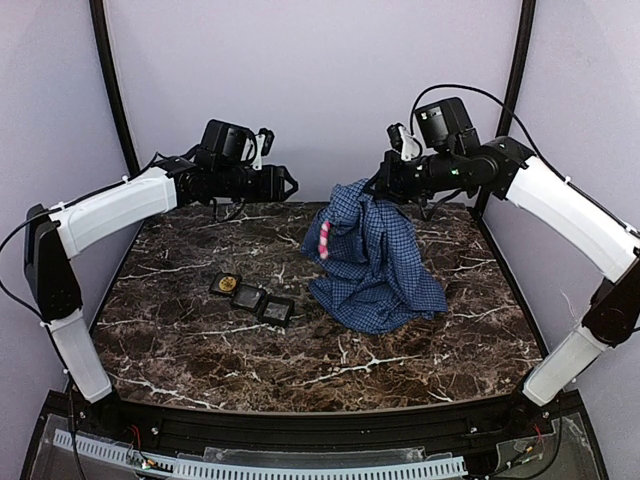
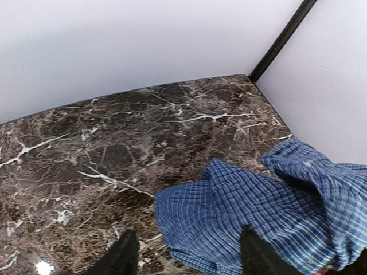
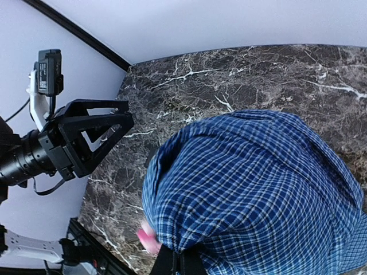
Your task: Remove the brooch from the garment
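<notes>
A blue plaid garment [image 1: 375, 260] hangs in a peak from my right gripper [image 1: 388, 190], which is shut on its top fold; its lower part rests on the table. In the right wrist view the shut fingers [image 3: 179, 262] pinch the cloth [image 3: 252, 189]. A pink and white brooch [image 1: 324, 240] hangs on the garment's left side and shows as a pink blur in the right wrist view [image 3: 148, 240]. My left gripper [image 1: 287, 183] is open and empty in the air, left of the garment. Its fingertips [image 2: 123, 256] frame the cloth [image 2: 258, 212] below.
Small black square cases [image 1: 277, 311] and a gold round piece [image 1: 226, 284] lie in a row on the dark marble table [image 1: 200, 350], left of the garment. Pale walls and black corner posts [image 1: 112, 90] close the back.
</notes>
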